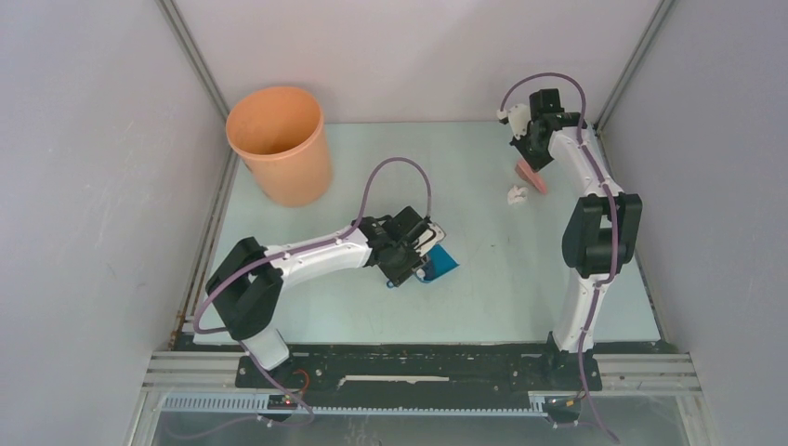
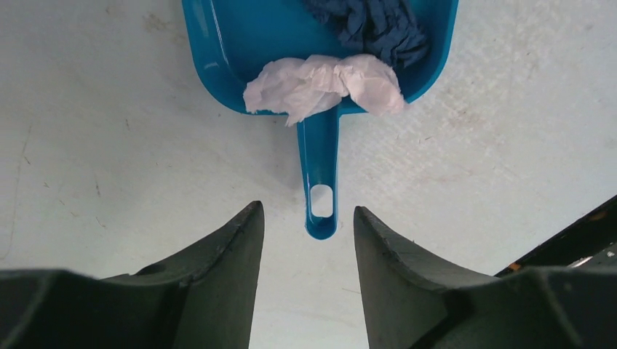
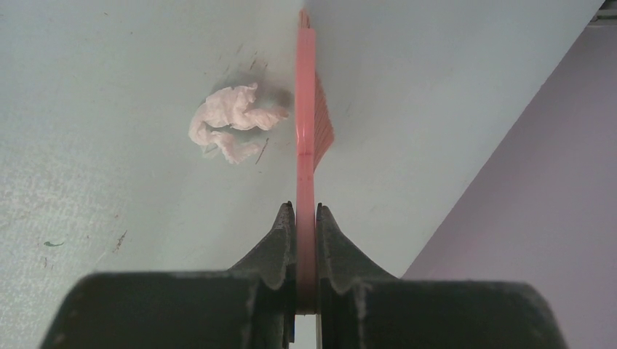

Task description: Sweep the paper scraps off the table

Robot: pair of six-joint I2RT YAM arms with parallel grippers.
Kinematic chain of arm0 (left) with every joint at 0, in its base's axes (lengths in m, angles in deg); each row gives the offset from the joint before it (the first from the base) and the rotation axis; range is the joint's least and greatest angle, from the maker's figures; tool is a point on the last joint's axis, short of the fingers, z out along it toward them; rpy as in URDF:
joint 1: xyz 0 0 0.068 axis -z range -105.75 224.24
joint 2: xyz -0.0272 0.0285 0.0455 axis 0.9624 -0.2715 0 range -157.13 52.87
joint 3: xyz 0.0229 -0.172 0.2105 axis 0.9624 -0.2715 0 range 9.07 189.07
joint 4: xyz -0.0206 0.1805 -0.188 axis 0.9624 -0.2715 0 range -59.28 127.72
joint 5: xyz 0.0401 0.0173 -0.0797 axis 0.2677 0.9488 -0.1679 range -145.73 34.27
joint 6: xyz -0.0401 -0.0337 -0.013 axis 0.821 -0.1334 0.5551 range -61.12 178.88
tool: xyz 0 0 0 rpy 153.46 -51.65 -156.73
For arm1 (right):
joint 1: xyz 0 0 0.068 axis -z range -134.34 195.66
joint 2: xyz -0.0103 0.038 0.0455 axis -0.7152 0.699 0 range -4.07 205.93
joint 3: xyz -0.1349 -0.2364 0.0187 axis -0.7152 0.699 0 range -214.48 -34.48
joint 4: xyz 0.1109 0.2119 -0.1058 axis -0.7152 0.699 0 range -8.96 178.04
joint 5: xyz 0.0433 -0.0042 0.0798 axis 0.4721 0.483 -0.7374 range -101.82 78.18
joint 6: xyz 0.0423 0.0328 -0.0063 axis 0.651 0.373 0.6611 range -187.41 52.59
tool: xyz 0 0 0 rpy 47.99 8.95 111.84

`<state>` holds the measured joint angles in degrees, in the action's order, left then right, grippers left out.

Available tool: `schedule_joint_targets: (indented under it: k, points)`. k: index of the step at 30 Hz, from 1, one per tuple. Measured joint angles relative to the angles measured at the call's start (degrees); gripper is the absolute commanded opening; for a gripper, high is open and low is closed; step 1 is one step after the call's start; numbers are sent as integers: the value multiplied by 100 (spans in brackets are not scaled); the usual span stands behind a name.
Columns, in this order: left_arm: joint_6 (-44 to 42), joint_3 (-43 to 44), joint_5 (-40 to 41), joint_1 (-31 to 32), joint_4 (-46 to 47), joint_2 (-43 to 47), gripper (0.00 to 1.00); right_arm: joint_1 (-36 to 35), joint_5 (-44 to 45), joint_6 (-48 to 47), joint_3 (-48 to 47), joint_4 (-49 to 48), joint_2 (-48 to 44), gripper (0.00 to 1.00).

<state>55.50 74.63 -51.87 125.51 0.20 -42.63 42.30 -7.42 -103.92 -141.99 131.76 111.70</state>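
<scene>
Two scraps [image 2: 320, 83], white and dark blue, lying in dustpan [image 2: 218, 43] on counter [image 1: 502, 269]; left gripper [image 2: 307, 211] parted astride its handle, not gripping, likely lined up to grasp. Right gripper [image 3: 305, 209] clamped on brush [image 3: 306, 109], bristles beside a third, white scrap [image 3: 233, 122], poised for sweeping.

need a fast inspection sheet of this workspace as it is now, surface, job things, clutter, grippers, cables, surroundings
surface: table pale green, lightly scuffed
job's things: loose scrap on table beside brush; white scrap and blue scrap in dustpan
clutter: orange bucket, far left corner
grippers: left gripper open, dustpan handle's end between its tips, no grip; right gripper shut on brush
cables: purple cable looped above each arm
surroundings: grey walls, metal rails
</scene>
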Motion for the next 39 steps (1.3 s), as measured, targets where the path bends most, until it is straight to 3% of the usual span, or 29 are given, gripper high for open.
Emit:
schedule_joint_targets:
  k: [13, 18, 21, 24, 32, 39]
  points:
    - [201, 0, 50, 33, -35, -376, 52, -55, 24, 52, -2, -2, 0, 0]
    - [214, 0, 50, 55, -133, -643, 40, -98, 26, 66, -2, -2, 0, 0]
    - [299, 0, 48, 66, -129, -649, 19, -118, 22, 87, -2, 4, 0, 0]
    - [487, 20, 50, 72, -203, -651, 10, -157, -11, 142, 0, 42, 0, 0]
    - [772, 660, 13, 164, -994, -922, 1, -455, -544, 549, 433, 153, -284, 0]
    - [896, 1067, -127, 177, -1434, -1255, 0, -824, -1856, 1215, 1211, 520, -1137, 0]
